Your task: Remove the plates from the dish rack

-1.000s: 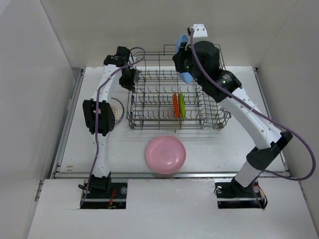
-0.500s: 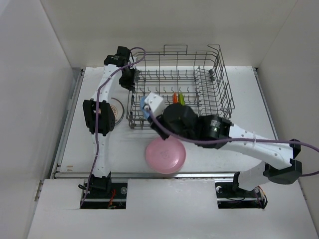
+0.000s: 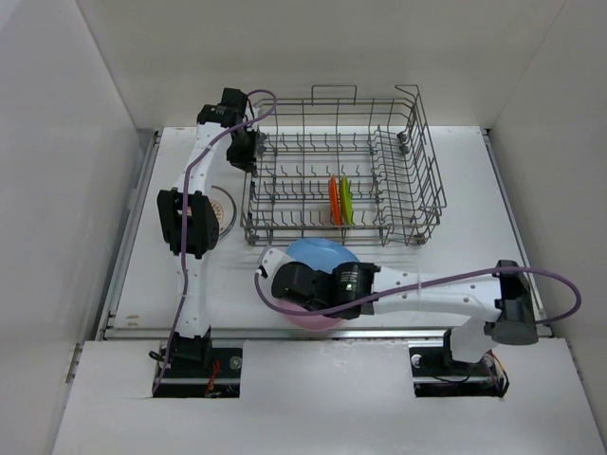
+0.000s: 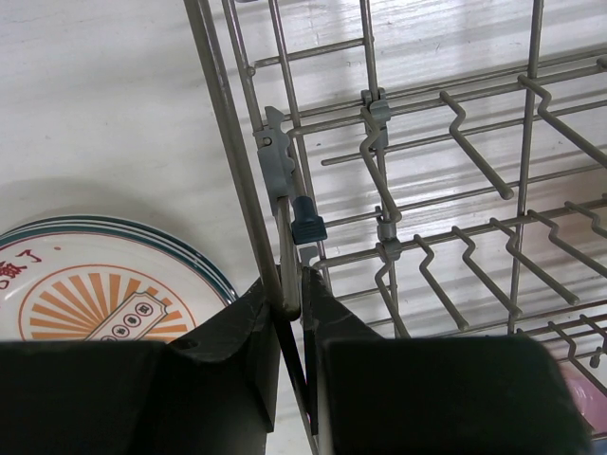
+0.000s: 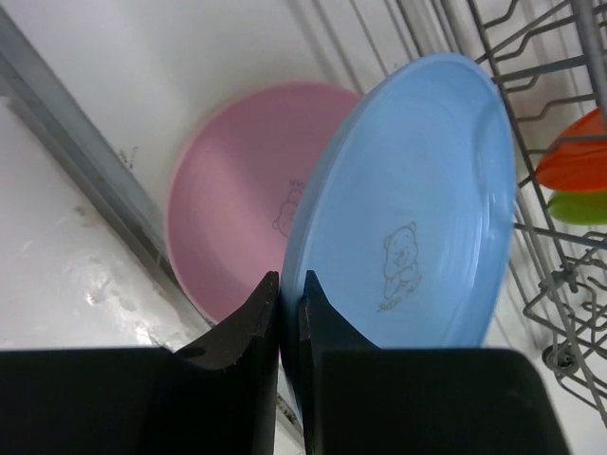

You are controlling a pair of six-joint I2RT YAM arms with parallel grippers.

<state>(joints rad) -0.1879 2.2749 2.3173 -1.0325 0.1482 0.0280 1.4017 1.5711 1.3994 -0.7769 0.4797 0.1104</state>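
The pink plate point(image 3: 318, 324): from above I see only a sliver of near rim; the rest lies under the blue plate point(image 3: 318, 252) and my right arm point(image 3: 417, 284).
The blue plate: near half covered by that arm; in my right wrist view its lower edge goes behind the right gripper point(image 5: 289, 284).
The sunburst plate point(image 4: 104, 294): cut by the left edge, lower part behind my left gripper point(image 4: 290, 289); lettering partly cut off.
The orange plate point(image 5: 579, 152), the lime-green plate point(image 5: 583, 207): cut by the right edge.
The dish rack point(image 4: 228, 123): runs past both wrist views' edges.
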